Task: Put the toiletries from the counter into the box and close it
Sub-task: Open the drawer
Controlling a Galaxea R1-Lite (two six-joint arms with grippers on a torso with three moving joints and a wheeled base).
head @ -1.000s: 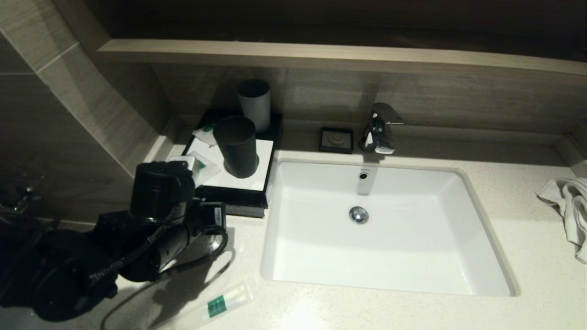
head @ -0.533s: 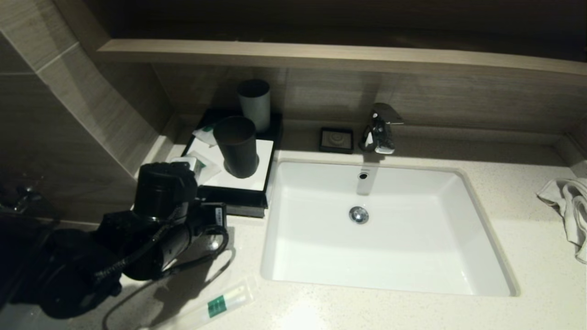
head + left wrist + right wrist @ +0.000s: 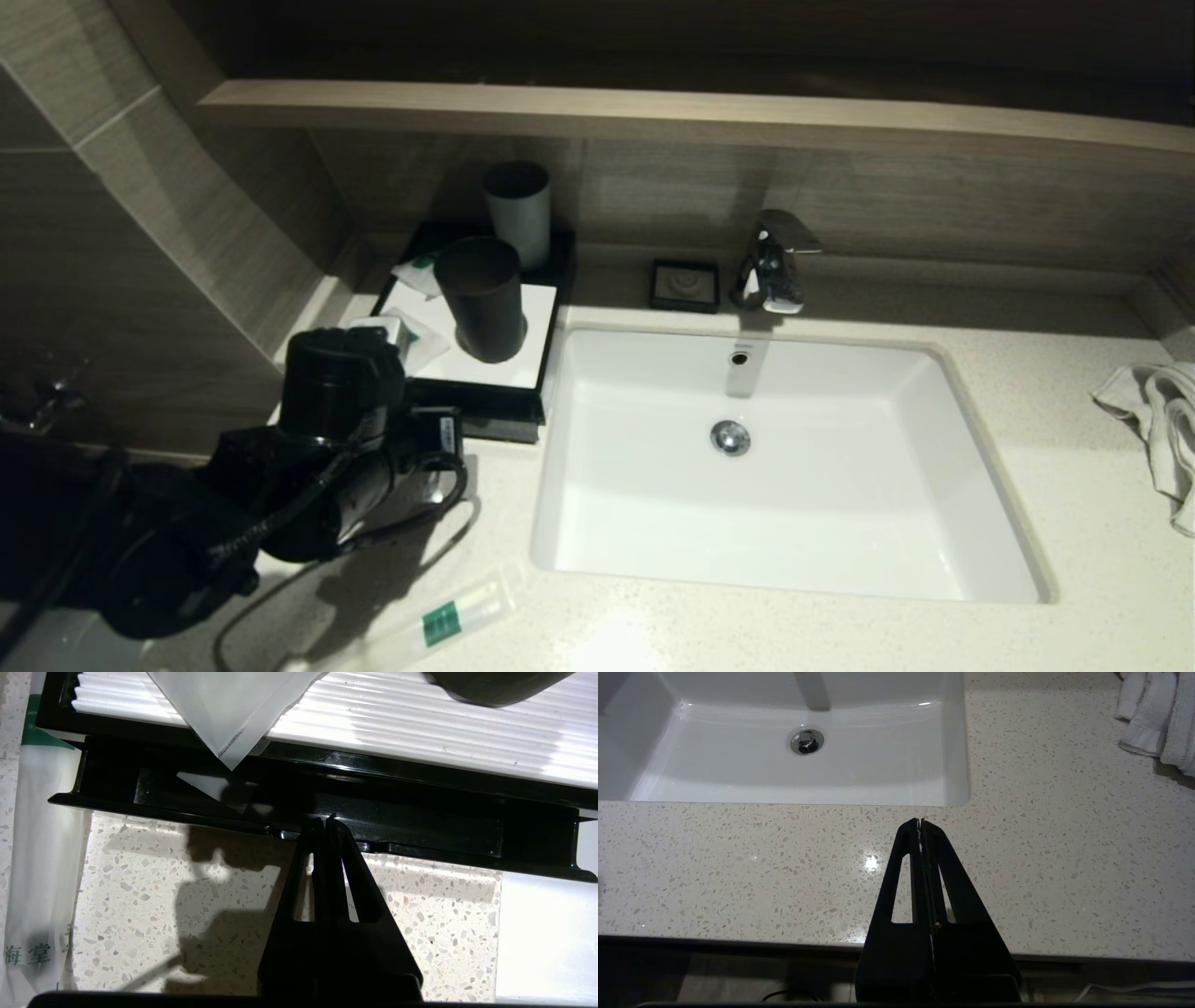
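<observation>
Lying nearest on the counter [image 3: 840, 635], a long sachet [image 3: 439, 621] looks light, limp and slippery, best pinched mid-length. Beyond it the left gripper [image 3: 325, 820], clenched and empty, sits at the drawer lip [image 3: 299, 833] of the box [image 3: 485, 373], where a small sachet [image 3: 411, 338] rests; the right gripper [image 3: 920, 822] is clenched over bare counter.

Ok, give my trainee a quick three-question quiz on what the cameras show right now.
1. True or false: the left gripper is shut, with its tips at the front edge of the box drawer.
2. Which cup stands on the box's white top panel? A) black cup B) grey cup C) neither
3. Fill in: a long sachet lies on the counter in front of the sink's ______ corner.

Key: 1 true; 2 A; 3 near left. The right gripper is shut, parked over bare counter.
</observation>
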